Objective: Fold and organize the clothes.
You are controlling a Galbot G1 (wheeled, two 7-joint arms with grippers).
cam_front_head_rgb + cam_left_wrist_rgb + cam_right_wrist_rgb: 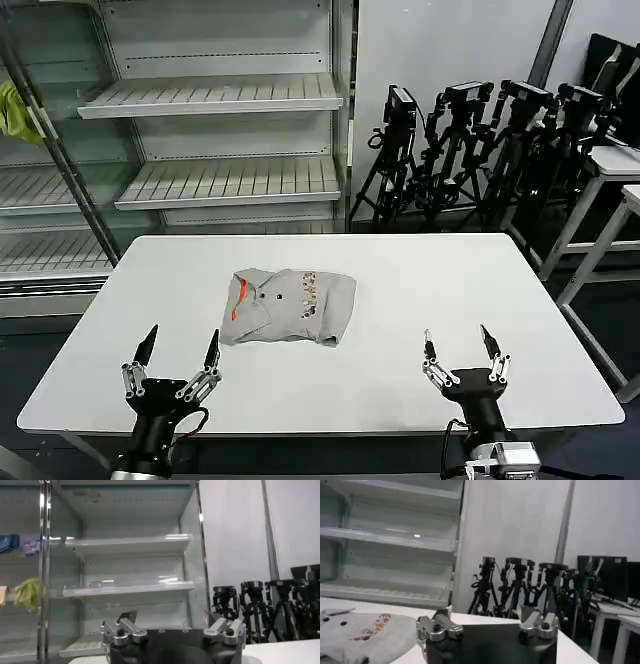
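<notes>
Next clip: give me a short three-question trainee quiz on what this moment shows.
1. True or false: the folded light grey cotton shirt lies in the middle of the white table.
2. Which gripper holds cloth? A left gripper B right gripper C neither
3. Fill in: the shirt's stripe is ___.

Key: 1 true. 2 C; both hover open at the near edge, apart from the shirt. 3 orange.

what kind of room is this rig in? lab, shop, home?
Most likely a robotics lab or data-collection studio mocked up as a shop. Cues: empty retail-style shelving behind the white table, and a row of camera tripods against the wall. The folded grey shirt lies mid-table.
</notes>
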